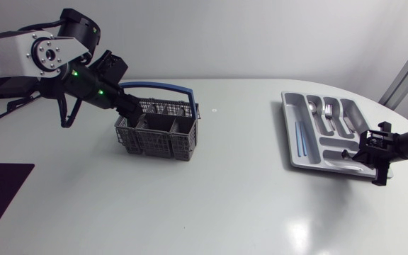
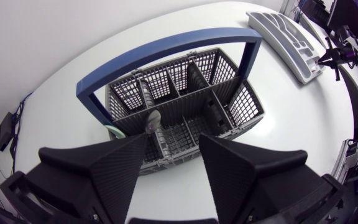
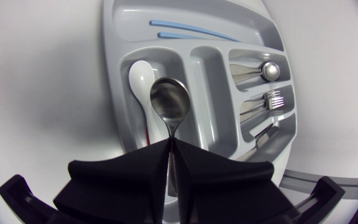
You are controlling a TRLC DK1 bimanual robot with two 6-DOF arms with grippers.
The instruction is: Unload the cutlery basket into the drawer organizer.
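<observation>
- Right gripper (image 3: 169,148) is clamped narrow on the stem of a metal spoon (image 3: 169,101); the bowl sticks out just ahead of the fingertips.
- The metal spoon hangs over the drawer organizer (image 3: 114,74), right beside a white spoon (image 3: 142,78) lying in a compartment.
- Other compartments hold blue sticks (image 3: 191,31) and forks (image 3: 272,99).
- Left gripper (image 2: 173,142) has its fingers spread wide, nothing between them.
- The cutlery basket (image 2: 241,106) with its blue handle (image 2: 166,46) sits directly ahead of and below the left fingertips; a grey utensil (image 2: 152,119) stands in a cell just past one fingertip.
- In the head view the basket is on the table (image 1: 225,198), well apart from the organizer.
</observation>
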